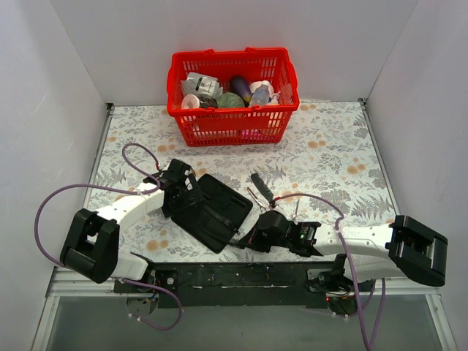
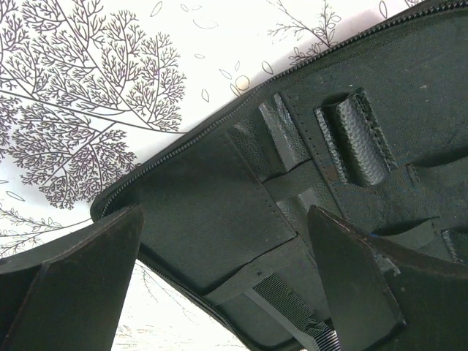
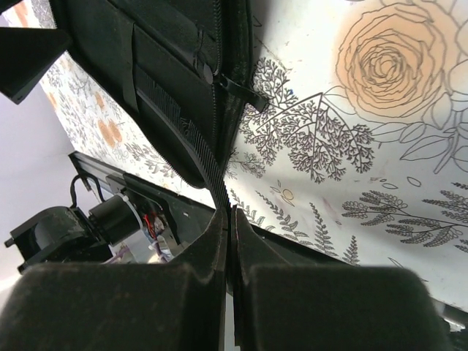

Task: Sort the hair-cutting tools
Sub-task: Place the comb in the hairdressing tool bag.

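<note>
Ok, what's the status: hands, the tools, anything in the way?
Left gripper open above the case. Right gripper shut on the comb at its edge. Scissors loose beside it. Path clear.

Case (image 2: 205,212) partly out of both wrist views; red basket (image 1: 234,111) contents too small.

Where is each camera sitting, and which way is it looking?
Top camera: high behind the arms, facing down at the table, red basket and open case; left arm and right arm show.
Left wrist camera: on the left arm, facing down into the case; its open left pincer frames the picture.
Right wrist camera: low over the table, facing along the case's edge; its shut right pincer fills the bottom.
Shared: all three see the case.
</note>
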You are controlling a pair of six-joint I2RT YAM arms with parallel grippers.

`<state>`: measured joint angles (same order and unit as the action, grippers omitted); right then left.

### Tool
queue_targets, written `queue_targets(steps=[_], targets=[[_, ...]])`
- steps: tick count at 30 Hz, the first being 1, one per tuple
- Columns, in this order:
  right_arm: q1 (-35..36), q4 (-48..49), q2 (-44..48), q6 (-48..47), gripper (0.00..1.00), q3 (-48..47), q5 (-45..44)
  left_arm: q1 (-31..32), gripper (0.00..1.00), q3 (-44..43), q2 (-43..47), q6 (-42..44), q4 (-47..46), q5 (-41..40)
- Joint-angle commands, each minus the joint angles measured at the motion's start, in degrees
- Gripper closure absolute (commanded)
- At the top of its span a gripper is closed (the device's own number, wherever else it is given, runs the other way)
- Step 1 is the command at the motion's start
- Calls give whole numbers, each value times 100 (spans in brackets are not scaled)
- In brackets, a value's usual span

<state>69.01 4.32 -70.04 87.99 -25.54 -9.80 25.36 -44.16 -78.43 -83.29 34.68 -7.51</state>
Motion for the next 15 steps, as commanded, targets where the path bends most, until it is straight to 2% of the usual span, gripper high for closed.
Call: queue_targets(steps=[1, 15], targets=[[-2, -580, -176, -203, 99, -302, 49, 39, 4, 48, 197, 85, -66, -23], [261, -502, -590, -308, 99, -672, 251, 39, 4, 118, 250, 85, -128, -23]])
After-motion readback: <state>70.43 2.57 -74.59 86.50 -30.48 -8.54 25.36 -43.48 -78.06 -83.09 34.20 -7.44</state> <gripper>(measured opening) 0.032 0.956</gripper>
